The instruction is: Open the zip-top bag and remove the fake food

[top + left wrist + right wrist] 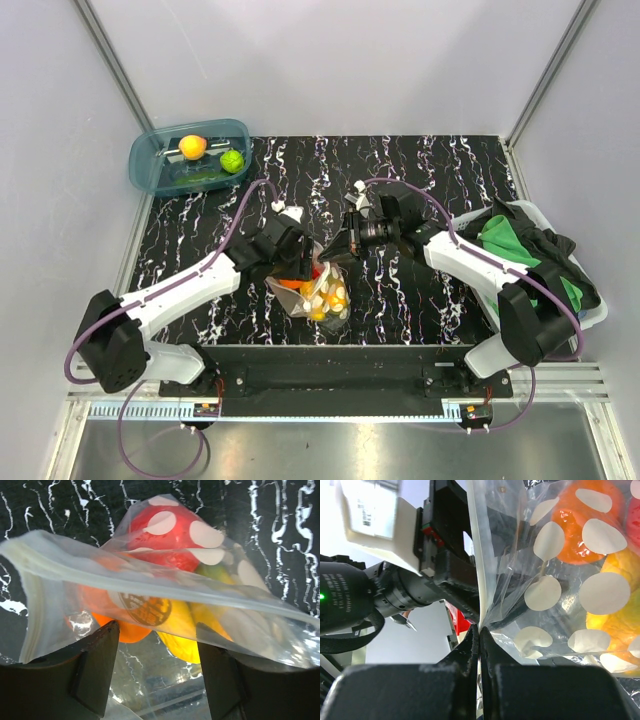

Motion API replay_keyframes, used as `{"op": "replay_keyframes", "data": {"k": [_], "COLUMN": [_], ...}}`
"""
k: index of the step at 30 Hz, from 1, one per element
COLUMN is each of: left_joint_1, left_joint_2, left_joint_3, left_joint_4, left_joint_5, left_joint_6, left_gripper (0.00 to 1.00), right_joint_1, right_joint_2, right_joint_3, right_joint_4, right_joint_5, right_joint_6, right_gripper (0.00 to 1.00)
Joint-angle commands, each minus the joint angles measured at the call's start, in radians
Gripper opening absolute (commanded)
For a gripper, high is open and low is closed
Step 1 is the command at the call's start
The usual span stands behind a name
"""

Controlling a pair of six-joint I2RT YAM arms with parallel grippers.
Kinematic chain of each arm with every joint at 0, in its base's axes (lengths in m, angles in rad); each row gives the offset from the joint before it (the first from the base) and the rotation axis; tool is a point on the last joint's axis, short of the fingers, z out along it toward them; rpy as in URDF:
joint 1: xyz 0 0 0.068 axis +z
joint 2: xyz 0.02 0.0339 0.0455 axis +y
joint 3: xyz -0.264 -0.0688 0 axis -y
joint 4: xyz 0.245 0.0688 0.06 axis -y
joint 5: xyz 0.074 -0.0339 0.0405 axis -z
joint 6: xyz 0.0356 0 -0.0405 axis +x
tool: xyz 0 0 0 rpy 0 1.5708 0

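Zip-top bag (320, 292) sits mid-table (430, 300), slightly toward 6 o'clock. Right gripper (480, 632), at the bag's 1 o'clock, is pinched tight on the bag's edge. Left gripper (156, 630), at its 11 o'clock, has jaws apart and grips nothing. Blue tub (150, 170) at the 10 o'clock corner holds an orange piece (193, 147) and a lime piece (232, 160), so removal looks partly done. Left to do: most fake food (165, 540), red, orange and yellow, is inside the bag.
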Motion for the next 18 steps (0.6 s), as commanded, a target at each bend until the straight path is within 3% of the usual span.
{"op": "replay_keyframes", "data": {"k": [1,11,15,18], "left_joint_1": [-0.004,-0.002,-0.002,-0.002], "left_joint_2": [0.035,0.115,0.179,0.227], "left_joint_3": [-0.008,-0.030,-0.028,-0.013], "left_joint_4": [0.018,0.035,0.084,0.113], "left_joint_5": [-0.083,-0.255,-0.233,-0.181], "left_joint_6": [0.002,0.022,0.052,0.080], "left_gripper": [0.67,0.73,0.74,0.64], "right_joint_1": [-0.009,-0.008,-0.008,-0.008], "right_joint_2": [-0.042,-0.054,-0.057,-0.063], "right_joint_3": [0.008,0.000,-0.005,-0.008], "right_joint_4": [0.030,0.024,0.022,0.019], "right_joint_5": [-0.020,-0.017,-0.017,-0.014], "right_joint_6": [-0.015,-0.020,-0.020,-0.023], "right_gripper": [0.00,0.00,0.00,0.00]}}
